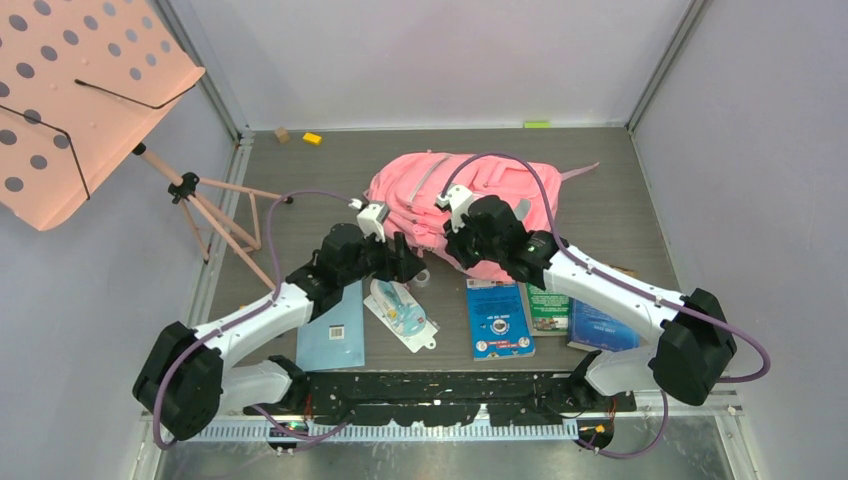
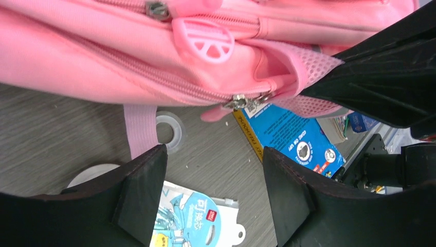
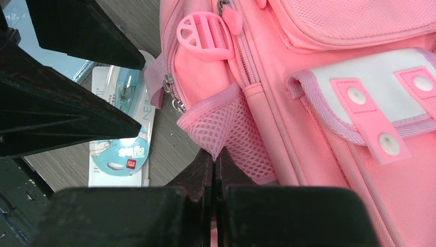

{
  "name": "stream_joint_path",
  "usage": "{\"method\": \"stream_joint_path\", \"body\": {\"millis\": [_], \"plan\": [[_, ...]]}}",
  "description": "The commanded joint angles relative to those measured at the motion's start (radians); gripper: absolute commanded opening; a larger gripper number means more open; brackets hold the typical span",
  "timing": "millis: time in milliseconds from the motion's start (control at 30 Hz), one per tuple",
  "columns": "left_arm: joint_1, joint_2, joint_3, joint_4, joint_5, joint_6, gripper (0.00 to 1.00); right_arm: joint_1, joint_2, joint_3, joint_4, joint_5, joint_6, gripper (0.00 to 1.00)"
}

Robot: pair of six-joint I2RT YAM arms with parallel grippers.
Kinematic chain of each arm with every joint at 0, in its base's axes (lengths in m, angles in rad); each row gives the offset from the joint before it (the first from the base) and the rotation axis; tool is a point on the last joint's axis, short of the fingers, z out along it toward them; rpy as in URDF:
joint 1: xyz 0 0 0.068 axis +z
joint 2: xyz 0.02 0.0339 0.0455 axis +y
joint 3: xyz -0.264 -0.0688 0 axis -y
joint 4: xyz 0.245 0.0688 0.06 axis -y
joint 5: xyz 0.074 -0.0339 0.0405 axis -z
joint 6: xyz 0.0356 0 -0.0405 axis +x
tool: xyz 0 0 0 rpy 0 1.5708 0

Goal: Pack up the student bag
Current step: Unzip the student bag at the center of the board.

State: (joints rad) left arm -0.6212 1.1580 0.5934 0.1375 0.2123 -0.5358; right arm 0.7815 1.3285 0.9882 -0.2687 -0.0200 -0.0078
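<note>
student bag [image 1: 410, 200] lies at the middle of the grey table [image 1: 330, 165], toward the back. right gripper [image 3: 213, 157] is pinched together on its mesh side pocket [image 3: 229, 128]. left gripper [image 2: 213, 159] hovers with fingers apart near the zipper pull [image 2: 239, 101], holding nothing. blue book [image 1: 498, 318] lies just in front.

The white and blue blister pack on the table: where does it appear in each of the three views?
Top external: the blister pack is at lower centre, just below the student bag in the picture.
Left wrist: bottom centre, between the left fingers.
Right wrist: left side, left of the bag's mesh pocket.
Shared landmark: the student bag, next to the pack in every view.
</note>
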Motion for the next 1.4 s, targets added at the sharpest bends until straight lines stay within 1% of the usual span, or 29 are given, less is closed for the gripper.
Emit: {"method": "stream_joint_path", "body": {"millis": [0, 100, 267, 467, 533, 700, 767, 967, 1033, 1100, 1200, 1267, 1367], "plan": [[-0.005, 0.006, -0.002, 0.159, -0.029, -0.019, 0.69, 0.006, -0.070, 0.048, 0.138, -0.054, 0.055, 0.00], [-0.005, 0.029, 0.000, 0.171, -0.042, -0.013, 0.66, 0.005, -0.075, 0.052, 0.145, -0.059, 0.067, 0.00], [-0.005, 0.086, 0.019, 0.181, -0.015, -0.021, 0.58, 0.006, -0.082, 0.060, 0.150, -0.065, 0.076, 0.00], [-0.005, 0.105, 0.025, 0.208, -0.008, -0.028, 0.57, 0.005, -0.090, 0.064, 0.157, -0.063, 0.077, 0.01], [-0.006, 0.110, 0.023, 0.215, -0.004, -0.029, 0.55, 0.005, -0.090, 0.068, 0.157, -0.063, 0.077, 0.00], [-0.006, 0.131, 0.014, 0.285, 0.051, -0.048, 0.51, 0.006, -0.089, 0.074, 0.157, -0.066, 0.080, 0.00], [-0.006, 0.137, 0.012, 0.307, 0.062, -0.055, 0.51, 0.005, -0.090, 0.075, 0.158, -0.067, 0.082, 0.00], [-0.007, 0.128, 0.008, 0.332, 0.066, -0.045, 0.50, 0.005, -0.091, 0.074, 0.151, -0.066, 0.091, 0.00], [-0.007, 0.125, 0.004, 0.338, 0.063, -0.042, 0.48, 0.005, -0.089, 0.075, 0.147, -0.063, 0.095, 0.00], [-0.006, 0.126, 0.003, 0.338, 0.060, -0.040, 0.43, 0.005, -0.089, 0.075, 0.146, -0.063, 0.097, 0.01], [-0.006, 0.126, 0.002, 0.330, 0.053, -0.039, 0.30, 0.006, -0.089, 0.077, 0.141, -0.061, 0.099, 0.00], [-0.007, 0.118, 0.002, 0.313, 0.042, -0.033, 0.20, 0.006, -0.089, 0.079, 0.136, -0.059, 0.098, 0.00], [-0.007, 0.101, -0.004, 0.290, 0.032, -0.007, 0.02, 0.005, -0.085, 0.087, 0.122, -0.050, 0.086, 0.00]]}}
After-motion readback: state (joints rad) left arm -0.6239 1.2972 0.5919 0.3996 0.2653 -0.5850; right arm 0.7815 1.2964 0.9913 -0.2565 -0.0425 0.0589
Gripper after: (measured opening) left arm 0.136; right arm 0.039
